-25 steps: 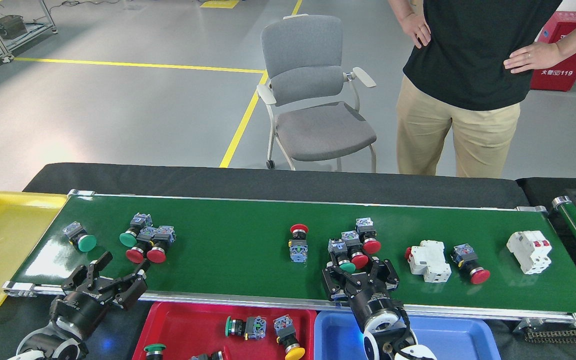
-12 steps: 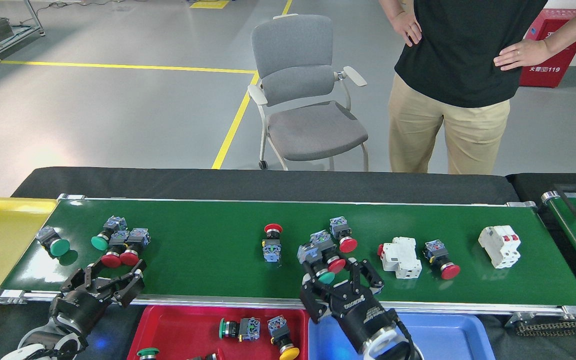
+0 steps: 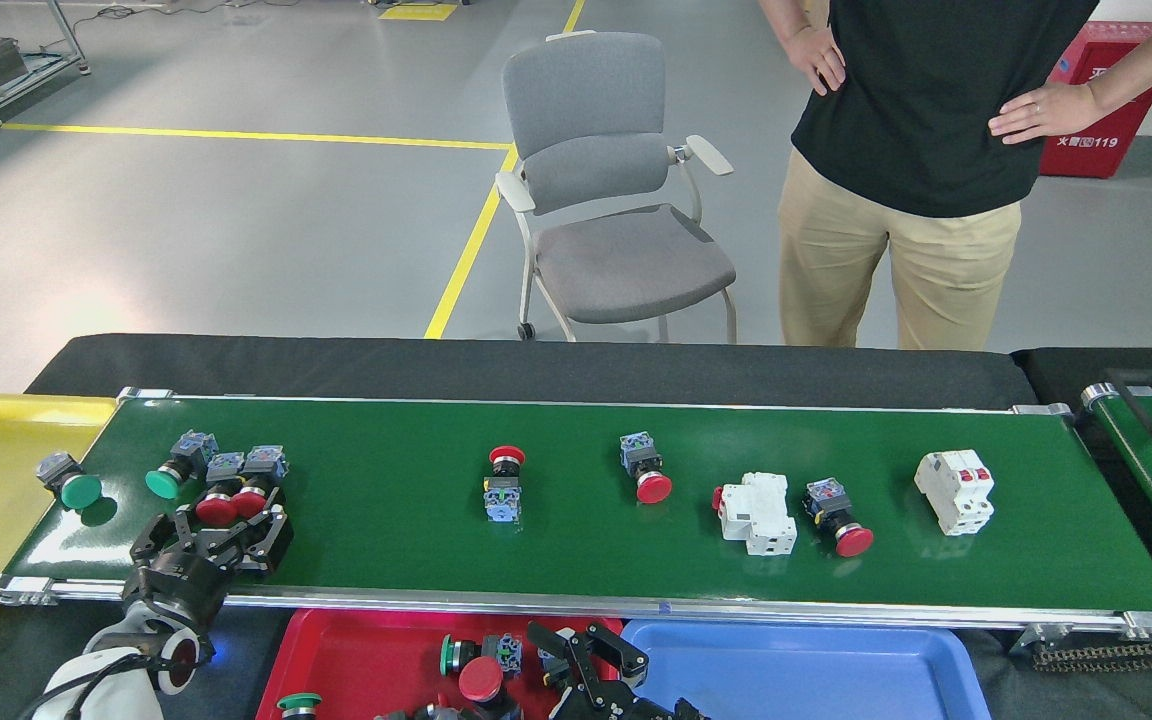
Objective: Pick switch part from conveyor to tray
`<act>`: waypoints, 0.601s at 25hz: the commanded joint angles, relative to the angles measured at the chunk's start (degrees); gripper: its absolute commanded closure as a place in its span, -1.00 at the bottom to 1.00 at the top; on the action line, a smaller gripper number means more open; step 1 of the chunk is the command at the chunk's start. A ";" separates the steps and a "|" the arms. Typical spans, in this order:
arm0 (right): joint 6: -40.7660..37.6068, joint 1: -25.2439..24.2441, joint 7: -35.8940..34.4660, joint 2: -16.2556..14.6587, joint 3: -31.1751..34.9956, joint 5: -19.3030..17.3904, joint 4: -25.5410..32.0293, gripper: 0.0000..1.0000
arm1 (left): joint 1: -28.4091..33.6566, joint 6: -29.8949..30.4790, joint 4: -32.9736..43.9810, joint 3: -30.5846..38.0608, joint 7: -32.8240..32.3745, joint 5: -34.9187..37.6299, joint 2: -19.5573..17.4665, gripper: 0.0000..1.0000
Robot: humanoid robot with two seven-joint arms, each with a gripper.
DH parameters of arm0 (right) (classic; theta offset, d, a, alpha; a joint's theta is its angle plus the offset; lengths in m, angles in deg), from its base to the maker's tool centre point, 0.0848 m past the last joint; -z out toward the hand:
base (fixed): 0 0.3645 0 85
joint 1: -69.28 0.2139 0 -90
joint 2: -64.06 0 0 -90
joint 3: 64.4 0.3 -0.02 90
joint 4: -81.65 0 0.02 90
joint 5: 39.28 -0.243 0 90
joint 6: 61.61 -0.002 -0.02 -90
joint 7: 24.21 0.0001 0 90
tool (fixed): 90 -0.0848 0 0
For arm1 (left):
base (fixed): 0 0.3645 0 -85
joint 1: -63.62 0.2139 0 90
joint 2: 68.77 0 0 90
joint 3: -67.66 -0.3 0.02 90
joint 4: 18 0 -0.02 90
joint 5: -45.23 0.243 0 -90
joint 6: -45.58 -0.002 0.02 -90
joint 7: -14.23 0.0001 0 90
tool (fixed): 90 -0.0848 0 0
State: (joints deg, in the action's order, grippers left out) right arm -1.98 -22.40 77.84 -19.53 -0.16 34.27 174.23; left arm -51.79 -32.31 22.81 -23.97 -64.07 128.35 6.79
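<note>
We are reaching with our left pincer (image 3: 221, 535) over the near edge of the long glossy dark-green conveyor belt with silver side rails (image 3: 576, 590), and its black fingers are standing apart. Just beyond the fingertips, almost touching them, two red mushroom-head push-button switch parts with blue-grey contact blocks (image 3: 233, 490) are lying side by side; a green-headed one (image 3: 174, 472) is lying just to the left of them. These parts are looking light and rigid, hard plastic with a smooth round cap, so we judge the cap slippery and likely to roll. The better hold seems to be across the narrow black neck or the square block behind it.

Our right pincer (image 3: 591, 660) is hanging low over the red plastic tray (image 3: 336, 650), fingers spread, with nothing visible between them. Beside it on the left a red-capped switch (image 3: 481, 678) is resting in this tray. The two red parts are sitting tight together, so closing on one may push the other.
</note>
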 commanded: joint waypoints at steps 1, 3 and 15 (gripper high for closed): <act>1.80 1.33 -0.27 0.88 1.60 -0.26 1.29 -0.95 | -1.92 -3.24 -1.43 -1.18 2.01 0.02 -0.42 0.04; 6.73 2.03 -0.54 0.88 4.06 -0.17 2.96 -0.88 | -1.92 -2.71 -1.34 -1.18 2.01 -0.25 -0.50 0.24; 30.63 -0.87 -9.06 -6.32 25.85 0.18 3.92 -0.91 | 27.17 32.89 43.66 5.14 2.01 -0.77 -3.32 0.22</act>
State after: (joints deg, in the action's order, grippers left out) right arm 27.01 -23.12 70.92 -25.59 24.03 34.44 177.25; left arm -25.58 -6.48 62.56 -20.11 -62.52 127.87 3.97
